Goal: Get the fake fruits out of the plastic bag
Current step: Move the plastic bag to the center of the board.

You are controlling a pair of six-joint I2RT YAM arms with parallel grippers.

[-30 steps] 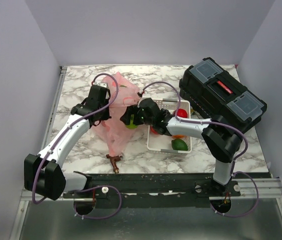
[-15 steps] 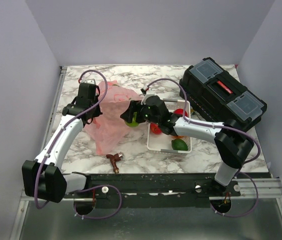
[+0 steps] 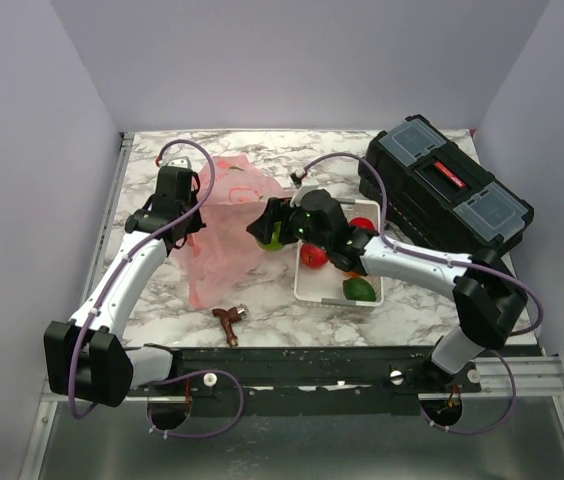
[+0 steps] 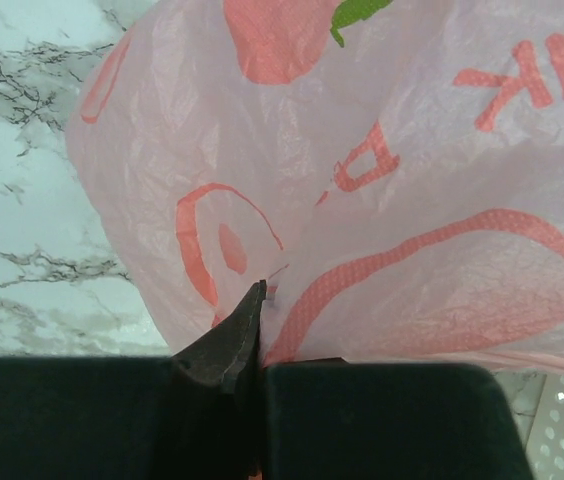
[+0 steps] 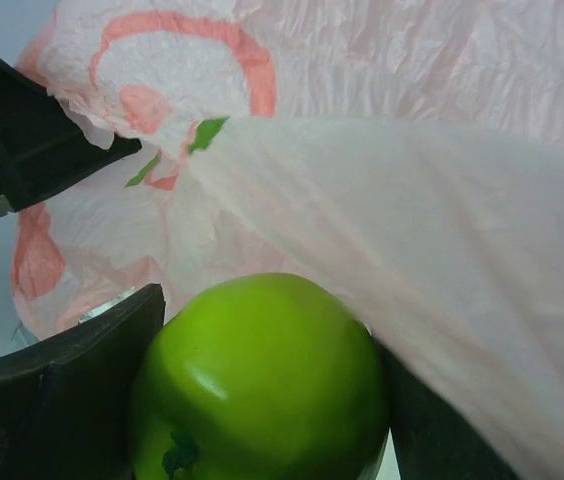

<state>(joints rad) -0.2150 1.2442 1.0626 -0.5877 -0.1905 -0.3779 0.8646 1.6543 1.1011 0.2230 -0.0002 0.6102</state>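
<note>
The pink plastic bag (image 3: 224,235) lies crumpled on the marble table, left of centre, and it fills the left wrist view (image 4: 392,180). My left gripper (image 3: 190,222) is shut on a fold of the bag at its left side (image 4: 259,315). My right gripper (image 3: 272,232) is closed round a light green round fruit (image 3: 275,236) at the bag's right edge, just left of the tray. In the right wrist view the green fruit (image 5: 262,400) sits between the dark fingers (image 5: 82,370), with bag film draped beside it (image 5: 442,250).
A white tray (image 3: 303,294) right of the bag holds a red apple (image 3: 363,226), an orange-red fruit (image 3: 312,256) and a dark green oval fruit (image 3: 359,289). A black toolbox (image 3: 447,190) stands at the back right. A small brown piece (image 3: 228,320) lies near the front edge.
My right gripper has carried the green fruit up and to the right, away from the bag's opening. The left gripper pulled the bag to the left, then held still.
</note>
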